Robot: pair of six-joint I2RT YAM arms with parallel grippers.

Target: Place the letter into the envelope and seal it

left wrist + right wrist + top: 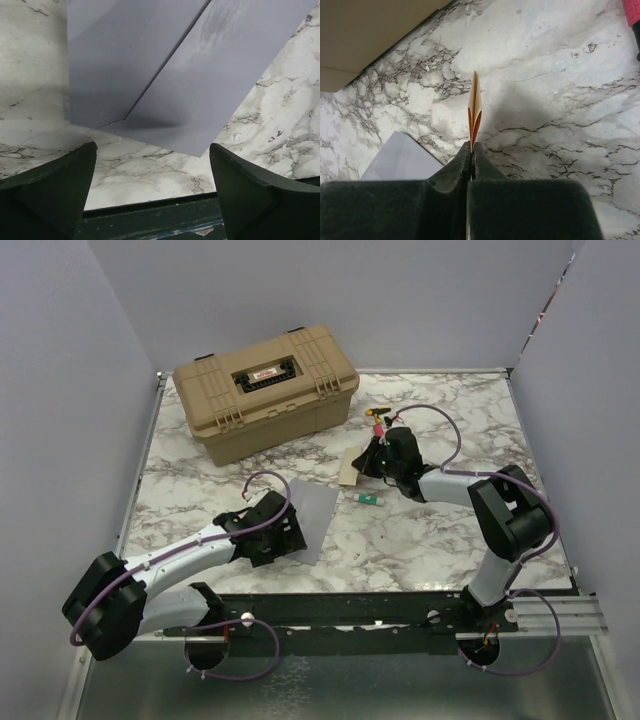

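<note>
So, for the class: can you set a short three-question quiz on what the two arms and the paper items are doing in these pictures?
1. True or false: the right gripper is shut on the folded letter.
2. Where is the envelope? A) held up by the right gripper; B) flat on the table, just ahead of the left gripper; C) out of view.
3. Fill in: the left gripper's jaws stand ____.
Key: 1 true; 2 B; 3 open.
</note>
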